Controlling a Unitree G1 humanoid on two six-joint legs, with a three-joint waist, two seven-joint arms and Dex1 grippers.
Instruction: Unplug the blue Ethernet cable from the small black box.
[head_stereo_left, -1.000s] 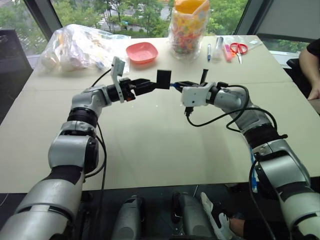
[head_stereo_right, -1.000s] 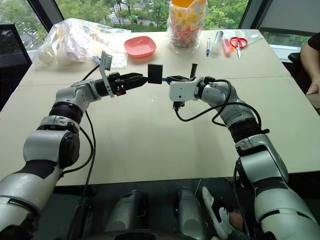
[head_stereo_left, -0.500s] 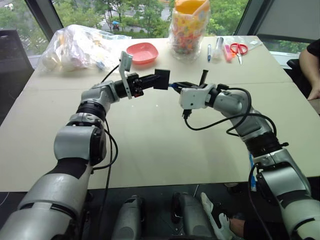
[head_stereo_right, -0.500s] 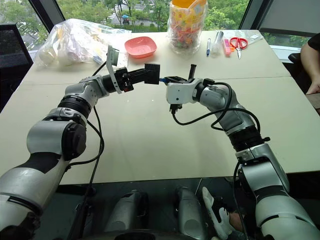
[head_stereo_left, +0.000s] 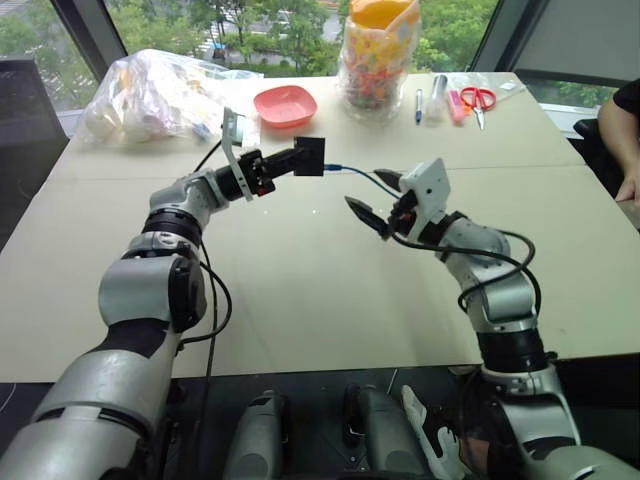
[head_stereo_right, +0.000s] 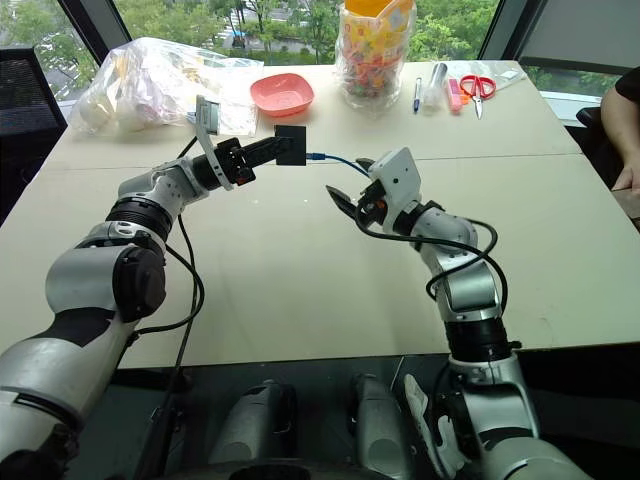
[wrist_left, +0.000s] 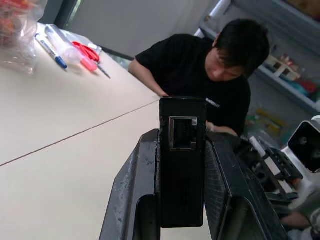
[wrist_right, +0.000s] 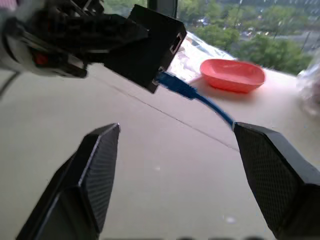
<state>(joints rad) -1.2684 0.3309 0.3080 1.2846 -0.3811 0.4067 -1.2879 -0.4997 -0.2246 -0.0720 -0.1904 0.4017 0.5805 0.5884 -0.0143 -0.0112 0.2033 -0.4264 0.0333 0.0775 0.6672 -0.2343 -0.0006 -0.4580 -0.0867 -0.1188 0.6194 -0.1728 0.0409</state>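
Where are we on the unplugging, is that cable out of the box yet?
Not yet. Done: the left gripper is shut on the small black box, held above the table. In hand: the right gripper is open, clear of the blue Ethernet cable. Left: the plug is still seated in the box's side; grip it and pull it out.

The two head views are looking forward and down from above the arms, taking in the whole table (head_stereo_left: 300, 290) out to the windows, the right eye framing the same scene slightly shifted. The left wrist camera is sitting close behind the small black box (wrist_left: 182, 160), facing across the tabletop toward a seated person (wrist_left: 210, 75). The right wrist camera is looking along its own fingers (wrist_right: 95, 175) toward the window side, sharing that box and the pink bowl (wrist_right: 232, 75) with the head views.
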